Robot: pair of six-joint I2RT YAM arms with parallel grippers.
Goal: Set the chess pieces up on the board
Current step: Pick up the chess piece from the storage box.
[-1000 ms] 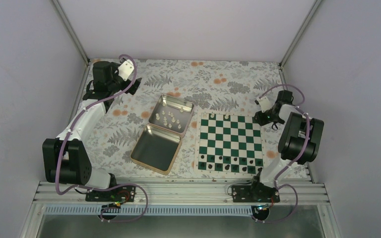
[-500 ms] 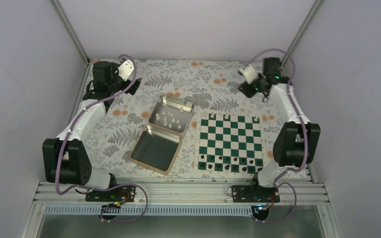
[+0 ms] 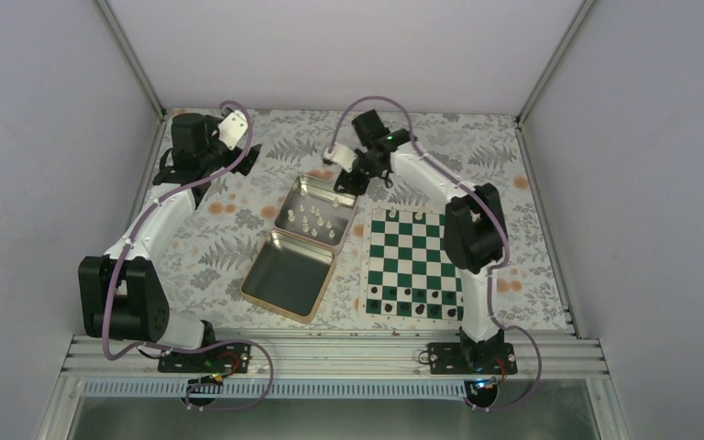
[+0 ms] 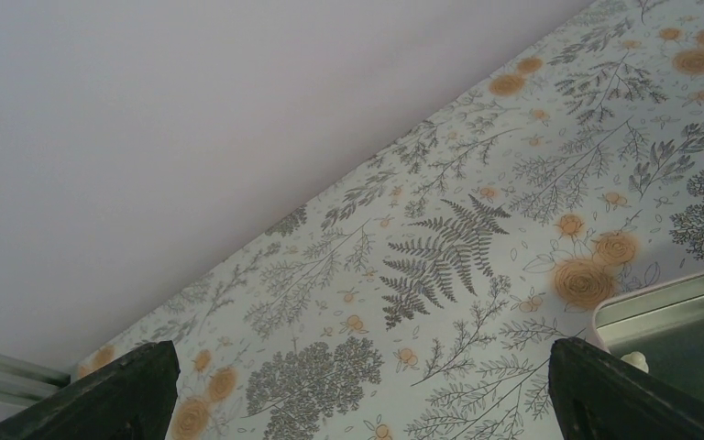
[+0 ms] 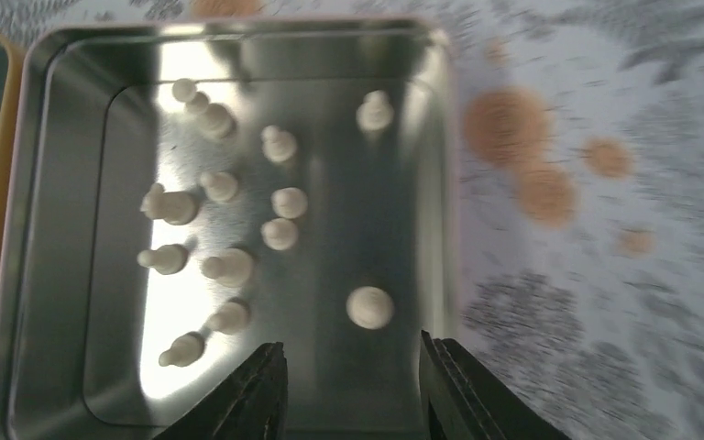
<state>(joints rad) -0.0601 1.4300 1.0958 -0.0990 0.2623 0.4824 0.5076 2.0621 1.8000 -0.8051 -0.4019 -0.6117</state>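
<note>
Lab rig: plain walls [image 3: 348, 55], aluminium frame [image 3: 330, 353].

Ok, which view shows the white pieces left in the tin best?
Right wrist: it looks straight down into the tin, each of the chess pieces distinct. Top external shows them as tiny specks; left wrist catches only a tin corner.

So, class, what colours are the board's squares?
The board is dark green and white; top view.
</note>
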